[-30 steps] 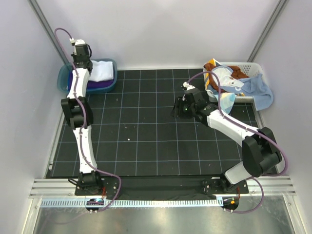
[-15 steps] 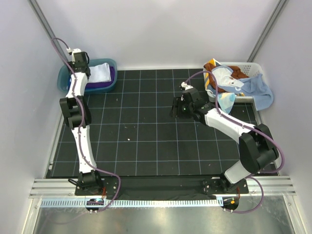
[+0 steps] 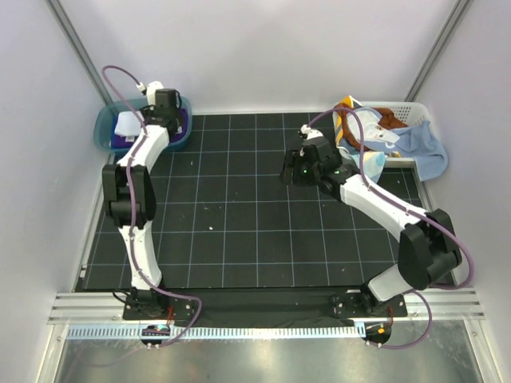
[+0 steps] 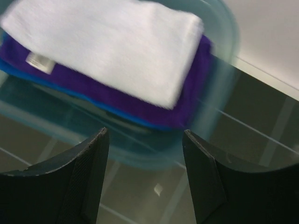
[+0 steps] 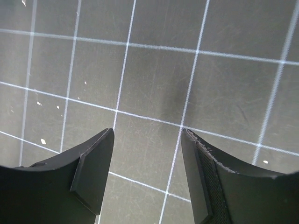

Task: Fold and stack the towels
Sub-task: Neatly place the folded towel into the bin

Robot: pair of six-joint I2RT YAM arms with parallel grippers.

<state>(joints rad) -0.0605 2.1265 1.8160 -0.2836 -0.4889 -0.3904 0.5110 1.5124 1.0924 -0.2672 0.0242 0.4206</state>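
1. The black gridded surface (image 3: 239, 223) carries everything. The teal plastic tub (image 3: 104, 132) sits at its far left corner.
2. The white plastic basket (image 3: 409, 110) stands well apart from the tub, at the opposite far corner. A light blue towel (image 3: 425, 152) hangs over its outer side. An orange-brown towel (image 3: 390, 120) and a pale patterned towel (image 3: 369, 132) are heaped in it unfolded.
3. Inside the tub lies a folded stack. The white towel (image 4: 107, 42) is on top, the deep purple towel (image 4: 121, 100) is under it, and the edge of a royal blue towel (image 4: 117, 111) shows at the bottom.
4. In the overhead view the left arm's wrist crosses the tub's near rim and hides much of the stack.
5. The left claw (image 4: 145, 135) hovers over the right part of the tub. Its fingers are spread, with nothing between them.
6. The right claw (image 5: 147, 133) hangs over bare surface between tub and basket, nearer the basket. Its fingers are also spread and hold nothing. Its purple cable loops in front of the basket's heap.
7. A sewn label (image 4: 38, 62) shows on the purple towel's edge.
8. White specks (image 5: 43, 141) dot the surface.
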